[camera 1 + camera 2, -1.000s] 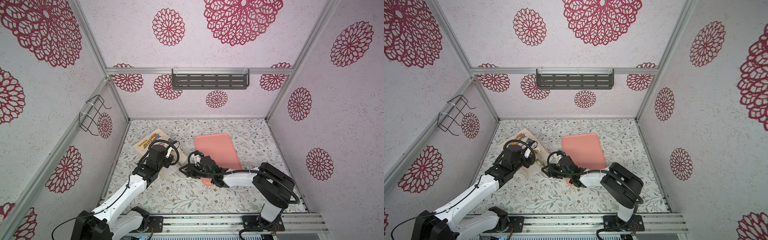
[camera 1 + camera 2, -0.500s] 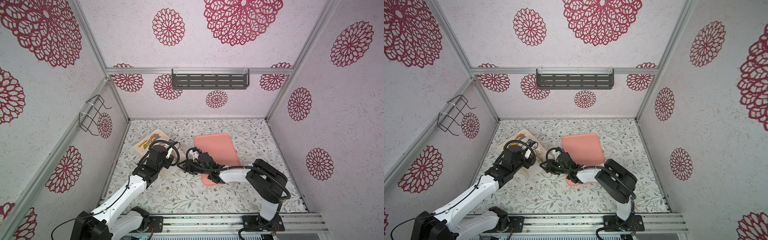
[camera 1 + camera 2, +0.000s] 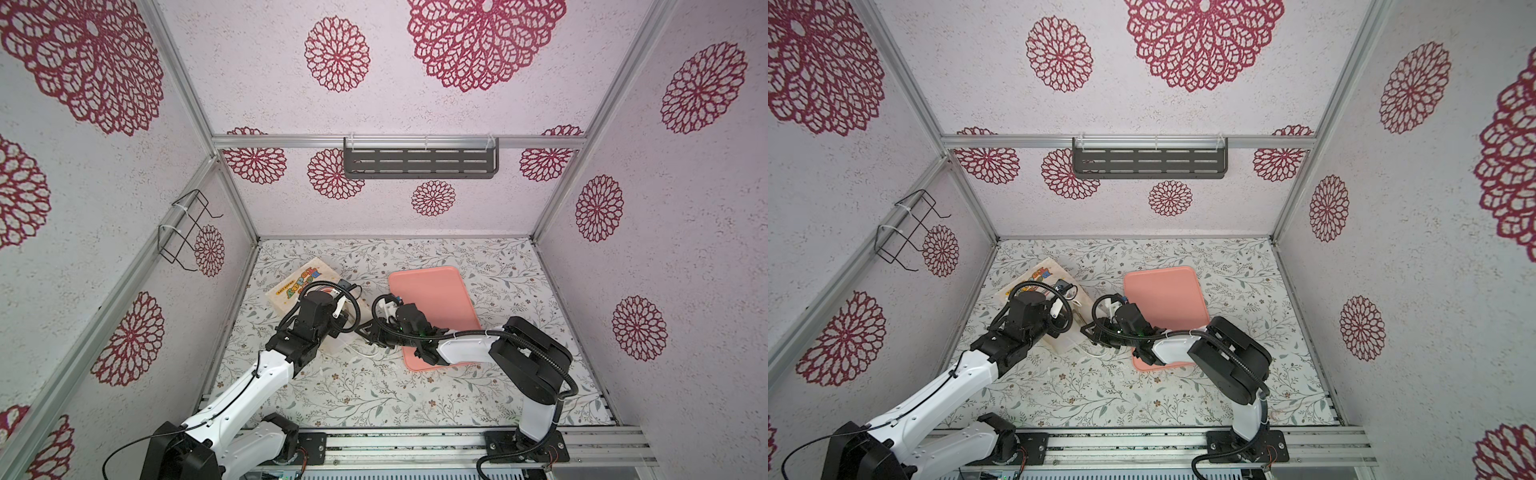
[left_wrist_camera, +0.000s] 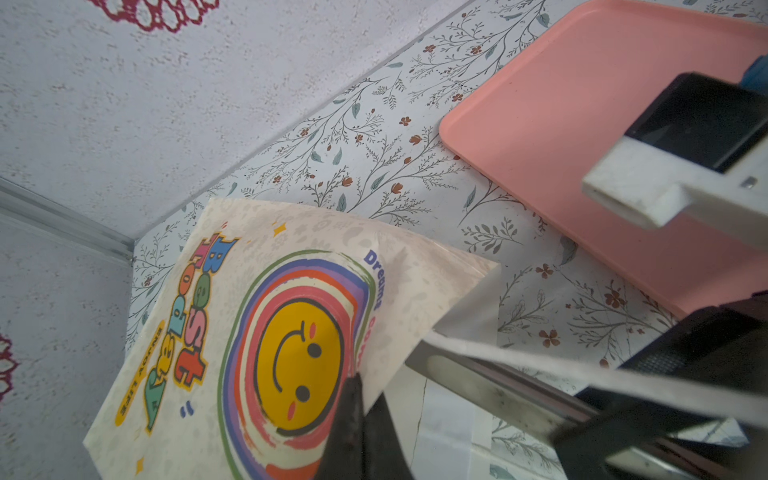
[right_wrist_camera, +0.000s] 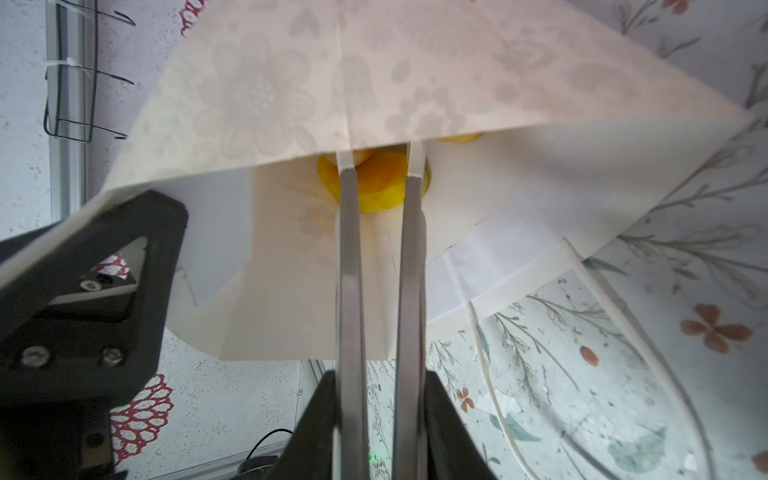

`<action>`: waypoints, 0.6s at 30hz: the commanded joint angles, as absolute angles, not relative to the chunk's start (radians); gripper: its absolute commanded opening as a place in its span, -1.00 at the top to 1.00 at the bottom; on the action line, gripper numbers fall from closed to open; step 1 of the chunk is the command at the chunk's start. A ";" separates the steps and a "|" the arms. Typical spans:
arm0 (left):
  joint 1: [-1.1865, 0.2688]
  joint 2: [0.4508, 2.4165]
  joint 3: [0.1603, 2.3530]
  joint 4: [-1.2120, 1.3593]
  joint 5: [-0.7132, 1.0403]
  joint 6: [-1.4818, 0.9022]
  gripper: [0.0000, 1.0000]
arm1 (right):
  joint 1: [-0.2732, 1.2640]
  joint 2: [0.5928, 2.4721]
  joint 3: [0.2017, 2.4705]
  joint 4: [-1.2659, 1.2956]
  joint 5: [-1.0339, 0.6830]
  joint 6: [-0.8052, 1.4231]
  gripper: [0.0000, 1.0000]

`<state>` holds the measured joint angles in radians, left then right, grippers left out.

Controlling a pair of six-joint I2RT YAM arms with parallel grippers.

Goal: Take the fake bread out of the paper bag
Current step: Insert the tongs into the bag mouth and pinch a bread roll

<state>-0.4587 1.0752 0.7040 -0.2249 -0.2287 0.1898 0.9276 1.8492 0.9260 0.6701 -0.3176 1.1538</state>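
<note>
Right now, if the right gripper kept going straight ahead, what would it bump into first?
The right gripper would probably meet the yellow fake bread inside the paper bag first; depth is unclear.

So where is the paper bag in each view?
In a top view: bag lies left of centre.
In a top view: same spot, left of centre.
Left wrist: close up, smiley side facing the camera.
Right wrist: close up, open mouth facing the camera.
Landmark: pink tray beside the bag, in every view but the right wrist.
</note>
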 commanded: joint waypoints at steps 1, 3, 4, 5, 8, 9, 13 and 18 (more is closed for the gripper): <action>-0.473 1.072 0.710 -0.241 -0.231 0.190 1.00 | 0.944 1.783 0.931 0.700 -0.296 1.141 1.00; -0.474 1.074 0.712 -0.242 -0.241 0.187 1.00 | 0.953 1.774 0.926 0.687 -0.298 1.144 1.00; -0.477 1.074 0.711 -0.242 -0.246 0.186 1.00 | 0.961 1.768 0.921 0.683 -0.299 1.146 1.00; -0.476 1.074 0.712 -0.241 -0.250 0.184 1.00 | 0.968 1.761 0.914 0.672 -0.298 1.146 1.00; -0.477 1.072 0.710 -0.243 -0.263 0.182 1.00 | 0.988 1.730 0.893 0.627 -0.289 1.144 1.00; -0.476 1.073 0.710 -0.243 -0.269 0.179 1.00 | 0.993 1.717 0.879 0.617 -0.285 1.144 1.00; -0.477 1.071 0.712 -0.238 -0.285 0.175 1.00 | 1.017 1.649 0.840 0.553 -0.261 1.132 1.00; -0.476 1.071 0.715 -0.237 -0.296 0.167 1.00 | 1.054 1.557 0.828 0.411 -0.223 1.085 1.00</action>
